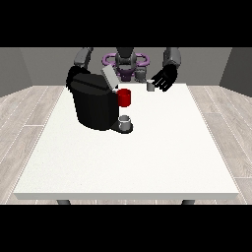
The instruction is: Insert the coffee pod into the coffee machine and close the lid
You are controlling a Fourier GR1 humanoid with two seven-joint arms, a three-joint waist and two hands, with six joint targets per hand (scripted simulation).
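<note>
A black coffee machine [92, 106] stands on the left half of the white table [147, 157]. Its grey lid [109, 77] is tilted up and open. A red part [124, 97] shows at the machine's front, above a small grey cup [125, 121] on the drip tray. The coffee pod [150, 86], small and grey, sits on the table near the far edge. Just right of the pod hovers the hand at the view's right [165, 78], fingers spread and open, holding nothing. The hand at the view's left [73, 77] is mostly hidden behind the machine's top.
The robot's torso [125, 61] is behind the far table edge. The table's near edge [128, 196] runs across the bottom of the view.
</note>
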